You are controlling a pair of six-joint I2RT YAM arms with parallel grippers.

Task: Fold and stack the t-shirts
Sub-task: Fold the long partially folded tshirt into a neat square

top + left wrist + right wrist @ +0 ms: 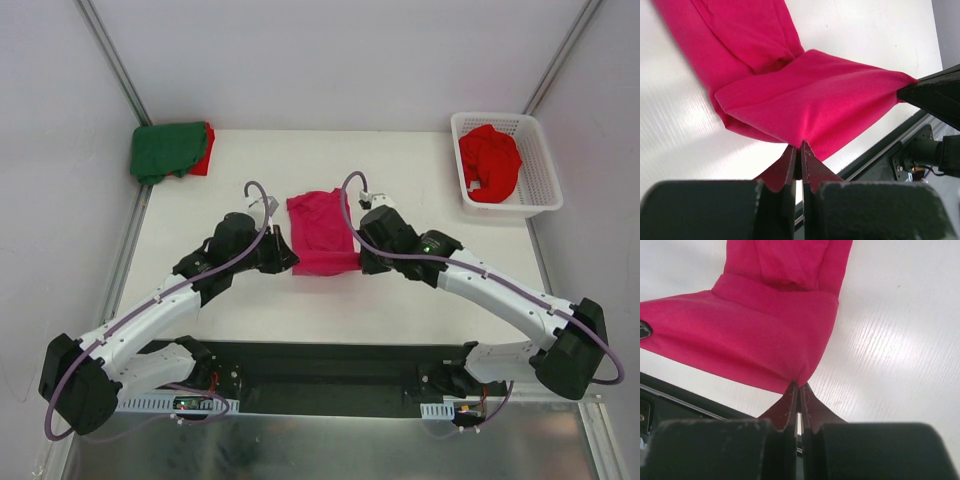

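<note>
A magenta-pink t-shirt (320, 230) lies partly folded at the table's middle, its near end raised off the surface. My left gripper (291, 262) is shut on that near end's left corner, and my right gripper (360, 262) is shut on its right corner. In the left wrist view the pink cloth (810, 95) runs from my pinched gripper (800, 146) across to the other arm's black tip. The right wrist view shows the same cloth (755, 335) caught in my shut gripper (798, 386). A folded dark green t-shirt (165, 148) lies on a red one (205, 150) at the far left.
A white lattice basket (540, 165) at the far right corner holds a crumpled red t-shirt (490, 162). The black base rail (330, 375) runs along the table's near edge. Grey walls close in the table on the left, right and far sides.
</note>
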